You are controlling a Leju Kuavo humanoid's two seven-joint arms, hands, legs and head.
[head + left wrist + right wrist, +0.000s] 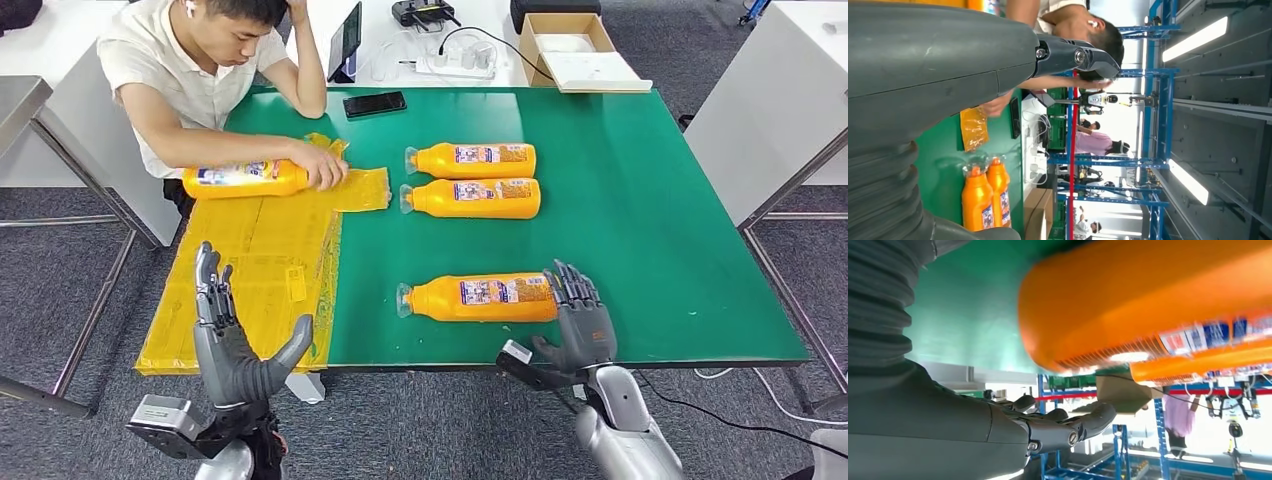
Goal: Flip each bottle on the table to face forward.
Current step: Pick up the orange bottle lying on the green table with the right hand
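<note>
At table's near edge I see my right hand point(583, 320) w/ fingers apart, close to base of nearest orange bottle point(478, 298), not gripping; left hand point(232, 345) spread, holding nothing, over yellow sheet point(255, 270).

Green table mat point(650, 230) covers the tabletop. Yellow plastic sheet point(260, 280) lies over its left part and hangs past the near edge. A person point(200, 70) in a light shirt sits at the far left corner, head resting on 1 hand. Black phone point(374, 104) lies on the far edge of the mat. Behind it: a tablet point(347, 40) standing upright, white cables, an open cardboard box point(570, 45). White cabinet point(770, 100) stands at right. Grey carpet floor point(60, 300).
</note>
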